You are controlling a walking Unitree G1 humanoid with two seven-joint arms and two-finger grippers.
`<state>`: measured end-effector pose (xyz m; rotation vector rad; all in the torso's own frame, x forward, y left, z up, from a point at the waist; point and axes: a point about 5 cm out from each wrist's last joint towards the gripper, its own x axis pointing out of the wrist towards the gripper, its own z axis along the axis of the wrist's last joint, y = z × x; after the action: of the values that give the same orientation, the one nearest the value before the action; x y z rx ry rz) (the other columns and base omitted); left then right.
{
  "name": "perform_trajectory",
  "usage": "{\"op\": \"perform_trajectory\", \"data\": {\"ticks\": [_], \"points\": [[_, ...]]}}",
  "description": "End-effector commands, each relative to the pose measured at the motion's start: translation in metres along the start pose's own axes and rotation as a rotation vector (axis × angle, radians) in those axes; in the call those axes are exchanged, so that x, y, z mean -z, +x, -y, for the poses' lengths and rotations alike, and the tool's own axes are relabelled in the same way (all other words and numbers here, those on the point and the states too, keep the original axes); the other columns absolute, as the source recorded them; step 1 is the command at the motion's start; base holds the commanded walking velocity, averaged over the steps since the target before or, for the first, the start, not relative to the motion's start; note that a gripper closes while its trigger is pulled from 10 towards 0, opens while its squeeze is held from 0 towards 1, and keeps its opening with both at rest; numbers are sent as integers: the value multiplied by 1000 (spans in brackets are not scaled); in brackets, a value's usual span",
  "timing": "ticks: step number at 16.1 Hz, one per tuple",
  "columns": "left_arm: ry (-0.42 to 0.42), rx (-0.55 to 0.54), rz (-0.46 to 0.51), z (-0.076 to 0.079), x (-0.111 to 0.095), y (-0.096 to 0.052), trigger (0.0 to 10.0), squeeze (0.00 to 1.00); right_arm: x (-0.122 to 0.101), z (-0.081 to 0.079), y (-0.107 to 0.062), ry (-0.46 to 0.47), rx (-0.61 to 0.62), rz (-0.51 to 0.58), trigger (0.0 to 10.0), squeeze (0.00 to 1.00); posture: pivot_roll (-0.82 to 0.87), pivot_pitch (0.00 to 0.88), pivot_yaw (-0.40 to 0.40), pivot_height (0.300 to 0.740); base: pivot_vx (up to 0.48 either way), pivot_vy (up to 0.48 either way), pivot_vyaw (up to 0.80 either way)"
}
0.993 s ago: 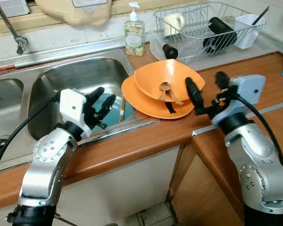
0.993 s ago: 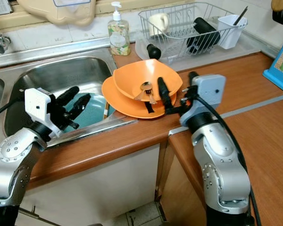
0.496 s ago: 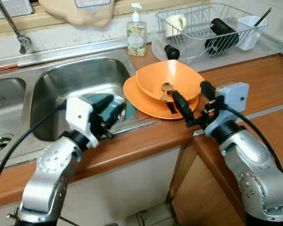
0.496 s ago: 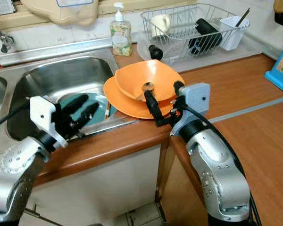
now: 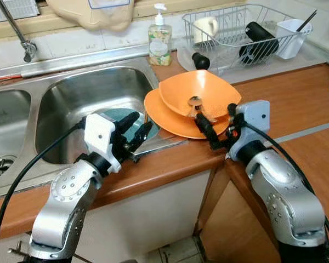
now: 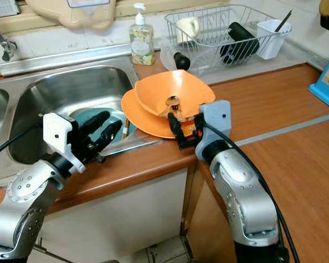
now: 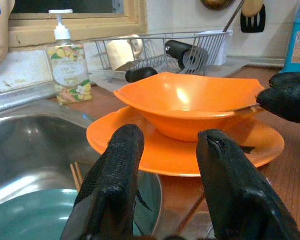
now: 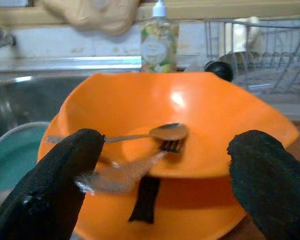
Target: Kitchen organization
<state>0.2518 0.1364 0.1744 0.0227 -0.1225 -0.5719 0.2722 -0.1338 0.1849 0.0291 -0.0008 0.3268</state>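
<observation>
Two stacked orange dishes sit at the centre of my left eye view: an orange bowl (image 5: 200, 94) nested on an orange plate (image 5: 170, 118), right beside the sink (image 5: 93, 90). My right gripper (image 5: 214, 129) hangs at the plate's near rim, fingers spread, holding nothing. My left gripper (image 5: 134, 129) hovers over the sink's front edge, also open and empty.

Through the right eye, a dish rack (image 6: 219, 33) fills the upper right, with bare countertop (image 6: 274, 98) between.

From my left wrist, a teal plate (image 7: 35, 220) lies low in the sink, lower left.

From my right wrist, a spoon (image 8: 155, 134) and fork (image 8: 135, 167) lie loose in the bowl, centre frame. I judge the bowl light, stiff and slick; its near rim looks the best hold, kept level so the cutlery stays put.
</observation>
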Motion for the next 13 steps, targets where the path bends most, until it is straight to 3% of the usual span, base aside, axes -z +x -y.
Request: {"op": "perform_trajectory", "data": {"ticks": [1, 2, 8, 11, 13], "points": [[11, 0, -6, 1, -1, 0, 10000, 0, 0, 4, 1, 15, 26, -8, 4667, 0, 12, 0, 68, 740, 0, 0, 0], [10, -2, -10, 1, 0, -1, 10000, 0, 1, 8, 0, 34, 50, -12, 3922, 0, 11, 0, 68, 740, 0, 0, 0], [4, -8, 3, 2, -2, 4, 10000, 0, 1, 8, 1, 94, 44, 4, 2392, 0, 4, 0, 66, 740, 0, 0, 0], [-6, -9, 9, 3, -1, 6, 10000, 0, 2, 5, 3, 118, 16, -4, 588, 0, 0, 0, 66, 740, 0, 0, 0], [-5, -10, 12, 3, -2, 6, 10000, 0, 3, 4, 3, 125, 9, -7, 745, 0, 1, 0, 64, 740, 0, 0, 0]]}}
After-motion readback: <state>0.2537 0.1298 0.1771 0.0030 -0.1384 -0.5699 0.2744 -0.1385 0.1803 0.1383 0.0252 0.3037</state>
